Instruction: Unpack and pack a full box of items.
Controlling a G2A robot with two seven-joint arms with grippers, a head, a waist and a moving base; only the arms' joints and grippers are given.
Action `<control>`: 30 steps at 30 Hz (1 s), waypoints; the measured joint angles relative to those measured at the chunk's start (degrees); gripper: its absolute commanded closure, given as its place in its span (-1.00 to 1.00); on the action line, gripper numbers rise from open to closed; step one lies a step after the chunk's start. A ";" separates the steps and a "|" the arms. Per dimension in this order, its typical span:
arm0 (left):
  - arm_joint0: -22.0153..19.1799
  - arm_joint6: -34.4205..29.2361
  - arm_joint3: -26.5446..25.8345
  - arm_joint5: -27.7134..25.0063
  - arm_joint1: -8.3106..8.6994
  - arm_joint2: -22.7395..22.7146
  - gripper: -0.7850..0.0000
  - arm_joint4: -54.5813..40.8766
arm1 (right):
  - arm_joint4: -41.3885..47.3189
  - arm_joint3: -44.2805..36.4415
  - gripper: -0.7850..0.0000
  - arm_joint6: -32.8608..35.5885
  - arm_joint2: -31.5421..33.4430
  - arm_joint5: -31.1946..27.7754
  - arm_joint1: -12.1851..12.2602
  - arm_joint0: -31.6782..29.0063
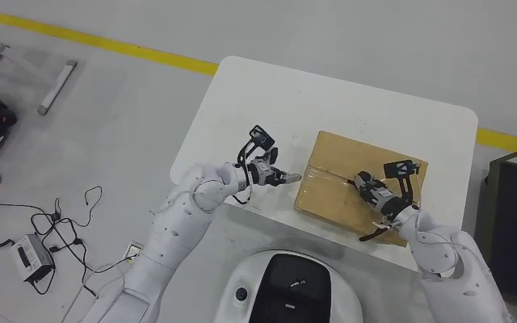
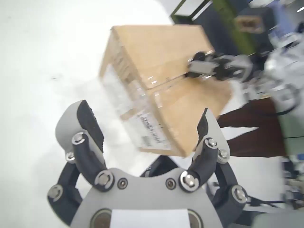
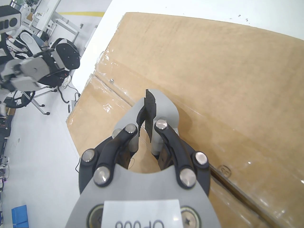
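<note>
A closed brown cardboard box (image 1: 355, 182) lies on the white table (image 1: 266, 97), its flaps sealed with clear tape along the middle seam (image 3: 114, 84). My left gripper (image 1: 292, 176) hovers just off the box's left end, open, with nothing between its fingers (image 2: 89, 119); the box (image 2: 163, 72) fills the space ahead of it. My right gripper (image 1: 358, 179) rests shut on top of the box (image 3: 213, 72), right at the taped seam, its pads (image 3: 148, 110) pressed together and empty. The right gripper (image 2: 201, 66) also appears on the box lid in the left wrist view.
The table's far half is bare white surface. Cables and a power adapter (image 1: 28, 254) lie on the floor to the left. A dark green frame (image 1: 497, 210) stands beside the table's right edge. A yellow floor line (image 1: 121, 47) runs behind the table.
</note>
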 measured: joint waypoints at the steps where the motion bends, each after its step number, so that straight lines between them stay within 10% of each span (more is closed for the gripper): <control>1: 0.10 2.57 1.04 0.80 -0.09 0.35 -1.00 4.74 | 0.00 -0.03 1.00 -0.11 -0.03 0.05 0.00 -0.01; 5: -0.77 10.53 5.90 2.10 -0.43 2.31 -1.00 12.15 | 0.08 -0.16 1.00 -0.37 -0.10 0.27 0.01 -0.08; 13: -5.79 13.09 15.92 1.63 -1.95 4.98 -1.00 -7.50 | 0.18 -0.23 1.00 -0.49 -0.28 0.42 0.07 0.11; 30: -8.20 29.23 15.58 3.08 -1.31 8.93 -1.00 21.08 | 0.75 0.20 1.00 -0.56 -1.25 0.74 0.06 0.90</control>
